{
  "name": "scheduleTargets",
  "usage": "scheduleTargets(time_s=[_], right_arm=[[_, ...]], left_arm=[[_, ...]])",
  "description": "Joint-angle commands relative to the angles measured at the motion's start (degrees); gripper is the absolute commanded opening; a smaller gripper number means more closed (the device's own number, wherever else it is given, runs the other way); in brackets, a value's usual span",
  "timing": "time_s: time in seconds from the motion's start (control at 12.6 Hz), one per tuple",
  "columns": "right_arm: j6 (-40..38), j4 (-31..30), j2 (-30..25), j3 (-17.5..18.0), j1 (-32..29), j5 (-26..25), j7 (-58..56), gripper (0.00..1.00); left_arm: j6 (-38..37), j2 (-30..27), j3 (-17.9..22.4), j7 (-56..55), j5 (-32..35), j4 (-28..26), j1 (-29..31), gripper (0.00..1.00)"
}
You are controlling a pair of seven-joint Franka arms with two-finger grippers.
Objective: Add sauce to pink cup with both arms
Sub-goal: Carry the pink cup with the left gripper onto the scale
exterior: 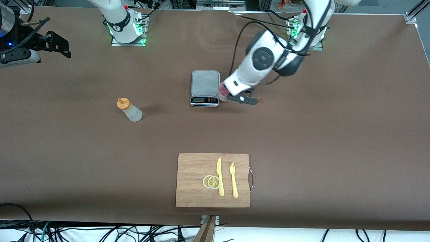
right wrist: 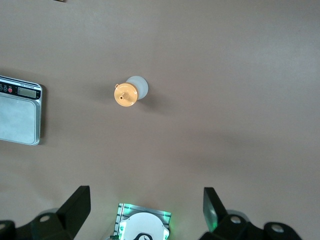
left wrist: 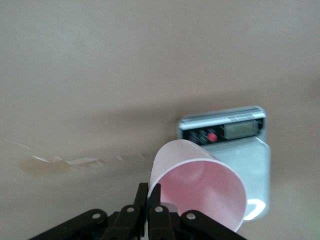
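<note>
Counts: one pink cup (left wrist: 200,187), one sauce (exterior: 129,110), two lemon slices (exterior: 211,182).

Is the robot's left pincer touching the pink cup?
Touching. In the left wrist view the left pincer is shut on the rim of the pink cup, pinching the wall between its fingers.

Pale pink cup (left wrist: 200,187) beside a silver-grey scale (exterior: 205,88) on a brown table (exterior: 336,134).
Toward the right arm's end from the scale, a frosted-white sauce bottle (exterior: 130,110) wears an orange cap; nearer the camera, yellow cutlery (exterior: 226,176) lies on a light wooden board (exterior: 191,168).
</note>
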Motion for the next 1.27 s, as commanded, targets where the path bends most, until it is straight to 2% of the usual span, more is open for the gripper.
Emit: scheduleTargets(time_s=[0.0,0.4,1.19], right_arm=[[-1.2,1.0,-0.1,0.1,0.1,0.5,0.5,1.00],[-0.6,1.0,-0.1,0.1,0.1,0.5,0.5,1.00],[-1.2,1.0,-0.2,0.1,0.1,0.5,0.5,1.00]], left_arm=[[-1.0,1.1,1.2,-5.6,-0.3,1.7,-5.0,0.00],[-0.6,2.4,1.4,-9.4,-0.1,1.9,-11.2,0.00],[5.4,5.9,1.5,-9.7,1.4,2.7,-11.3,0.00]])
